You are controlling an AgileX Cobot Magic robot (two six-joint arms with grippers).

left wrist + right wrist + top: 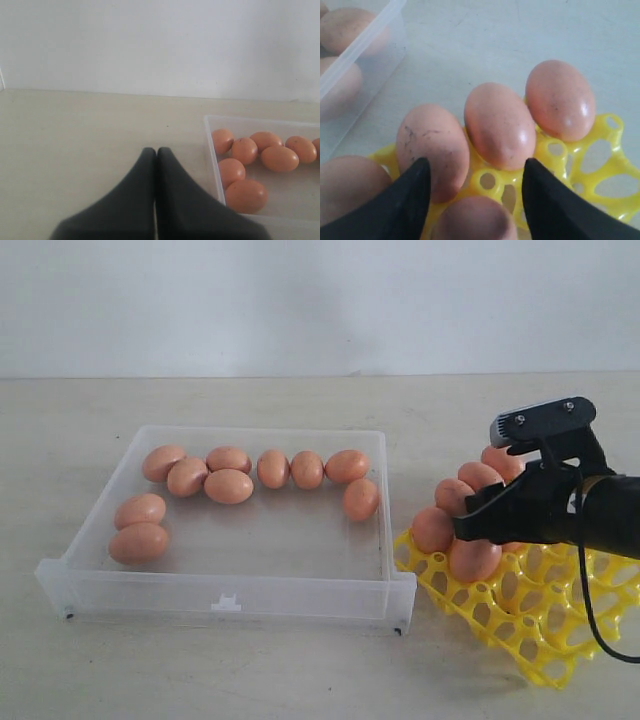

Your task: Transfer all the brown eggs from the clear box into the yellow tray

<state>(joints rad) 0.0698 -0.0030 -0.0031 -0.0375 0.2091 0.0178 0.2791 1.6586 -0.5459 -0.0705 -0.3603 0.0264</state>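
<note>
With the right gripper (475, 164) poised over the tray (545, 640), jaws standing wide and an egg (472, 220) seated low between them, this looks like the setting-down step. No squeeze on the shell shows. Six eggs (453, 496) sit in the tray's left cups, over on the right of the surface (300, 670). Ten lie in the box (230, 595) to the left, most along its far wall and two by its left wall.

Next call, most likely: lift clear, cross to the box, take the rightmost egg (360, 499) gently.

The left gripper (156, 150) is closed and empty over bare surface just outside the box.

The shells are smooth, brown, faintly speckled and oval, so apt to roll. The box is slick clear plastic, and the tray is a rigid yellow lattice of round cups.
</note>
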